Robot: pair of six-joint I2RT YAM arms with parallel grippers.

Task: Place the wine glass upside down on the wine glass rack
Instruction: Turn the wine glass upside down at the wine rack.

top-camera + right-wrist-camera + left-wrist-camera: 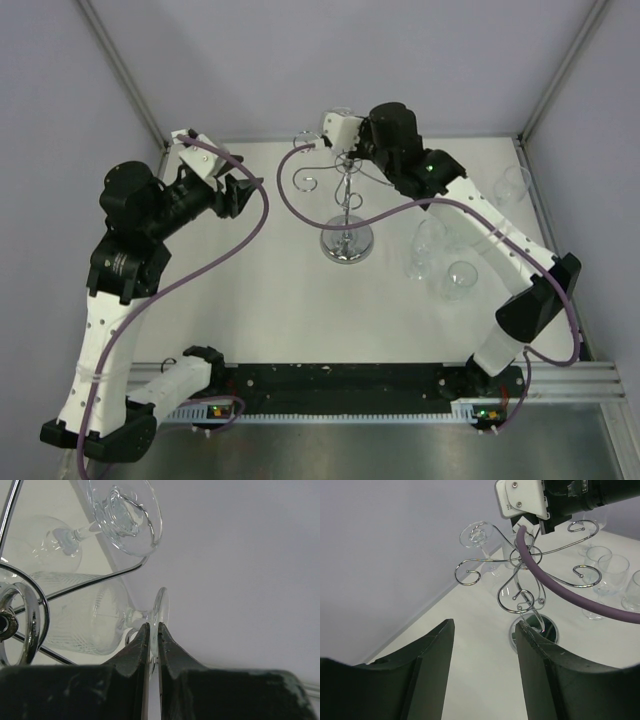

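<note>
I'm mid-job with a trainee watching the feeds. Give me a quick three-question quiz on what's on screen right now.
1. True or false: the left gripper is holding a glass.
2. The right gripper grips its wine glass by the: A) bowl, B) stem, C) edge of the foot.
3. Fill in: the hanging glass on the wine glass rack has its foot pointing ___.
Key: 1 false, its jaws stand open and empty. 2 C. 3 up.
</note>
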